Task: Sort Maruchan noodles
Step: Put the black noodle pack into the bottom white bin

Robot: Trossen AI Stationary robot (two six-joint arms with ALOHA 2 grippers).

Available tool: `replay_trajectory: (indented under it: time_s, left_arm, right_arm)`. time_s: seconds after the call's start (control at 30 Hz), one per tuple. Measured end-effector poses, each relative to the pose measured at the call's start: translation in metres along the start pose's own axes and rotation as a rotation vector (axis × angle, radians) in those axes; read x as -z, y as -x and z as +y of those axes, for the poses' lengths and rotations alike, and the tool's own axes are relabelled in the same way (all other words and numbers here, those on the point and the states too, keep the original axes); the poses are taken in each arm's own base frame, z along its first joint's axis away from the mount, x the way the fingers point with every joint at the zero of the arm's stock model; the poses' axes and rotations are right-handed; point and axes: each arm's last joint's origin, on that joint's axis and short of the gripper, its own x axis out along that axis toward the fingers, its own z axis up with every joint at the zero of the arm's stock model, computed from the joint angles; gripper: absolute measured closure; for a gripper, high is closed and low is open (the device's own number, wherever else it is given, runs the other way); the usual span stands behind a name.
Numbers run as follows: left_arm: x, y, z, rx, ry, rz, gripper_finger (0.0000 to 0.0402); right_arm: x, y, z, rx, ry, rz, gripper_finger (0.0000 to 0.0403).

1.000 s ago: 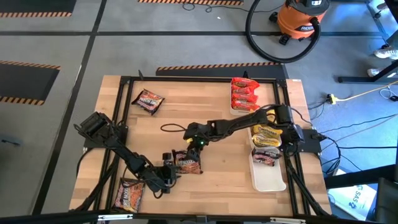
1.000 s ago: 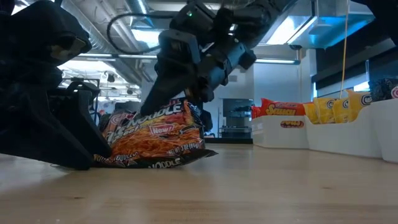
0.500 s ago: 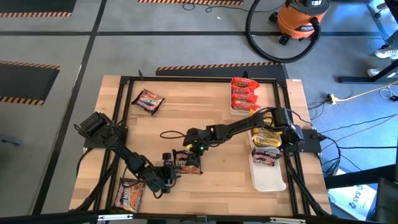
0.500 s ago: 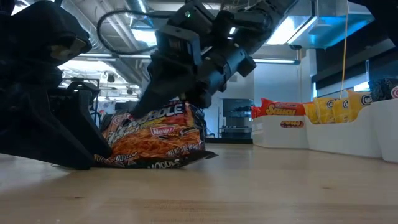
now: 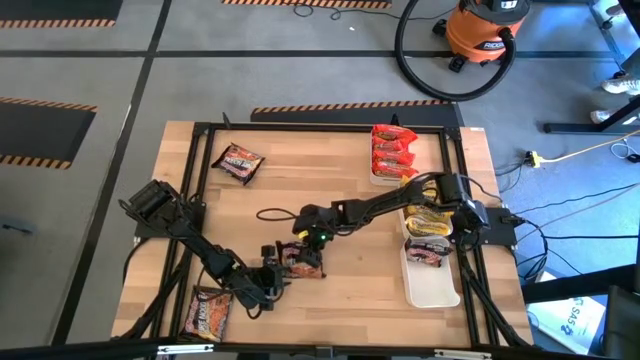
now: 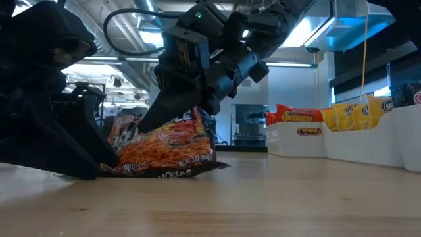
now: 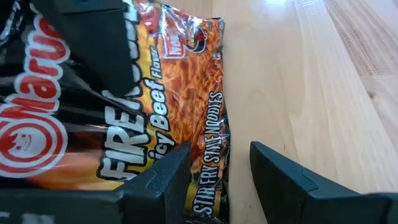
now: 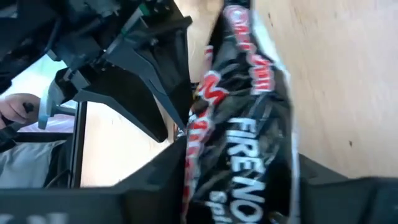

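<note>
I have the right end effector (image 5: 303, 248) down at mid-desk, clenched on a dark noodle packet (image 5: 303, 258) that lies directly under it, tipped up on edge with its lower edge touching the desk (image 5: 350, 290). The left end effector (image 5: 272, 272) sits just beside that packet, released, its fingers (image 7: 163, 180) straddling the packet's edge. The right arm is nearer the trays (image 5: 432, 285), so I'd carry the packet that way.

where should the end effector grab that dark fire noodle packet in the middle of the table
Grip the dark packet by its raised upper edge, coming down from above. In the low view it stands propped on one long edge, so that thin crimped rim fits between two fingers. The right end effector is already there.
</note>
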Motion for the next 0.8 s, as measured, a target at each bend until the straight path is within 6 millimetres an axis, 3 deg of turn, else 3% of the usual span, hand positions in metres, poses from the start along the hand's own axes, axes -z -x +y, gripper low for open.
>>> replay_trajectory:
  time_s: [0.17,0.33,0.43,0.57,0.8]
  left_arm:
    - [-0.001,0.004,-0.001,0.006,-0.011,-0.002,0.0241]
    - [-0.008,0.018,-0.003,0.033,-0.014,-0.022,0.0241]
    - [-0.013,0.027,-0.006,0.036,-0.016,-0.060,0.0241]
    - [-0.019,0.039,-0.010,0.061,-0.009,-0.098,0.0241]
    - [-0.020,0.045,-0.014,0.090,-0.005,-0.113,0.0241]
  right_arm:
    - [-0.002,0.001,0.001,-0.010,0.039,-0.011,0.0298]
    - [-0.003,0.005,0.005,-0.017,0.092,-0.006,0.0314]
    - [-0.005,0.017,0.024,-0.045,0.149,-0.005,0.0313]
    - [-0.005,0.048,0.056,-0.010,0.233,0.028,0.0312]
    - [0.015,0.103,0.115,0.105,0.344,0.095,0.0313]
